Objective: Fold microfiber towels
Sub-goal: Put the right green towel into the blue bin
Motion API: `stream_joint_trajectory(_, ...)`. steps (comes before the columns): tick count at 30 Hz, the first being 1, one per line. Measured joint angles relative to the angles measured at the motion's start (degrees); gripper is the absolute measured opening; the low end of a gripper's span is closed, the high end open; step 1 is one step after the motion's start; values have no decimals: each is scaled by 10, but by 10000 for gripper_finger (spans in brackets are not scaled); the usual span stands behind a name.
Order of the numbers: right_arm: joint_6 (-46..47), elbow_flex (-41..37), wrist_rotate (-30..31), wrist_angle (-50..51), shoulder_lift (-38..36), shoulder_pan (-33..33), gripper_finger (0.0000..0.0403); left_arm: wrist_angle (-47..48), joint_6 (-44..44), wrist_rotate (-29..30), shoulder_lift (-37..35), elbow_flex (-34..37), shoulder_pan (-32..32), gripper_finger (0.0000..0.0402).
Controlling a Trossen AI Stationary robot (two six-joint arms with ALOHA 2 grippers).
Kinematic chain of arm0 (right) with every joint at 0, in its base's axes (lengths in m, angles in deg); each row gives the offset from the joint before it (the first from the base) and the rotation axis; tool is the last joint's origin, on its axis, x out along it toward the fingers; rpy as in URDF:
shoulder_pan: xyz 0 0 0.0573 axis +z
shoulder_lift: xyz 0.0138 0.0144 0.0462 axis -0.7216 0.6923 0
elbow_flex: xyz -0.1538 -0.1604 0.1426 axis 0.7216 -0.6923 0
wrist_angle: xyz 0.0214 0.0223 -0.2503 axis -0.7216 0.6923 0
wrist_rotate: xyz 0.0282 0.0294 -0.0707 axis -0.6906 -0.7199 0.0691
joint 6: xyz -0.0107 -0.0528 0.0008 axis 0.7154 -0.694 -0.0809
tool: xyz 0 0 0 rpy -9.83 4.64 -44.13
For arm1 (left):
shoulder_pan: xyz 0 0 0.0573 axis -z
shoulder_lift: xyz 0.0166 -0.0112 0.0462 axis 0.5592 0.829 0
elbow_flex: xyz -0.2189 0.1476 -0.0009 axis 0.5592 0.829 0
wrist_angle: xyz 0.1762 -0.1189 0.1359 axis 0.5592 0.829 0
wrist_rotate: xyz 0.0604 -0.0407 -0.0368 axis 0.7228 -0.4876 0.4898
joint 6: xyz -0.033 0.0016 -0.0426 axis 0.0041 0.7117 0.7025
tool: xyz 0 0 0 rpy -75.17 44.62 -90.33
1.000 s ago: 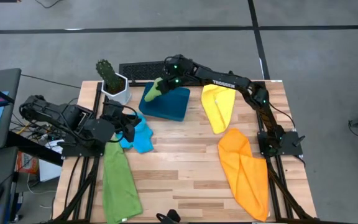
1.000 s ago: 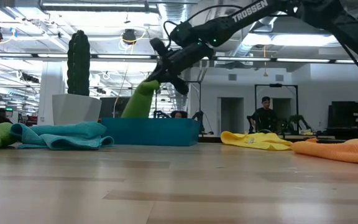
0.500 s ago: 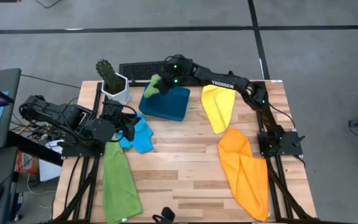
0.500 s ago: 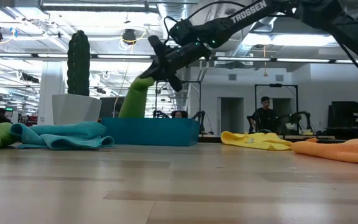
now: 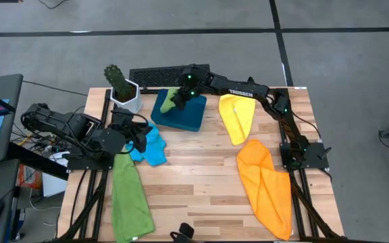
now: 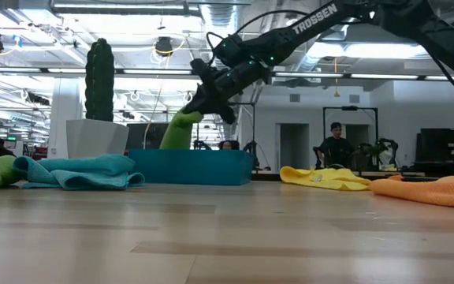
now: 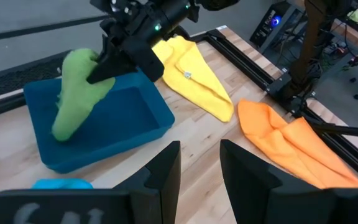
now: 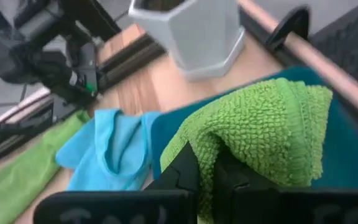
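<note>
High view showed the right gripper (image 5: 179, 98) pinching 1 folded green towel (image 5: 171, 101) over the tray (image 5: 191, 116) at 12 o'clock; 4 towels lay unfolded; left gripper (image 7: 199, 163) slightly open.

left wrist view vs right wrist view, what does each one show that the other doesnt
Only the left wrist view shows the yellow towel, the orange towel and the right gripper from outside, shut on the green towel above the teal tray.

Only the right wrist view shows the grey plant pot, the second green towel at the table edge, and the left arm waiting beside it.

Both show the held green towel, the tray, the wooden table and the sky-blue towel.
</note>
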Motion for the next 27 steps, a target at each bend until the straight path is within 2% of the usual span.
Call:
stream_joint_trajectory(7, -20, 0, -2, -68, 0, 2, 40, 0, 0, 1, 0, 0, 0, 105)
stream_joint_trajectory(13, -30, -2, -2, -79, 0, 4, 37, 1, 0, 1, 0, 0, 0, 105)
stream_joint_trajectory(22, -25, -72, -20, -150, -1, 4, 40, 0, 0, 1, 0, 0, 0, 105)
stream_joint_trajectory(27, -25, -87, -39, -128, -1, 3, 40, 0, 0, 1, 0, 0, 0, 105)
